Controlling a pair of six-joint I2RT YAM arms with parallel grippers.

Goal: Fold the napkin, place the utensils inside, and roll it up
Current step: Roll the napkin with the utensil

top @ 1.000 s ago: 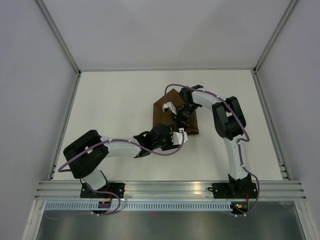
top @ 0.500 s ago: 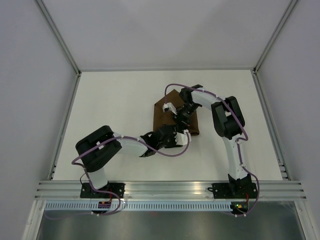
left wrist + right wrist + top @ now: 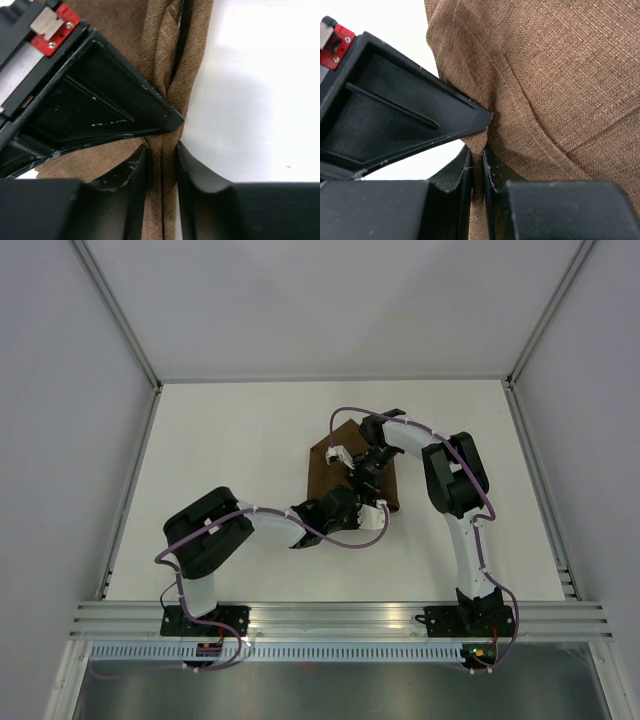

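brown napkin (image 3: 322, 476), just one, is clamped at its folds by both left pincer (image 3: 162, 195) and right pincer (image 3: 477, 180).

The overhead view was lit brightly and evenly from above. The white counter (image 3: 230, 460) was rendered nearly without texture, and shadows were hardly marked on it. Small details there were shown too coarsely to be read. In the left wrist view the counter was overexposed to an almost pure white, and a soft grey shadow was thrown on it beside the napkin (image 3: 165, 45). The weave was kept sharp in the middle, while the fingers (image 3: 135, 190) of the left tool (image 3: 161, 155) were blurred at the lower edge. In the right wrist view the weave was resolved very clearly, and the fingers (image 3: 455, 172) of the right tool (image 3: 477, 155) were left dark and slightly soft.
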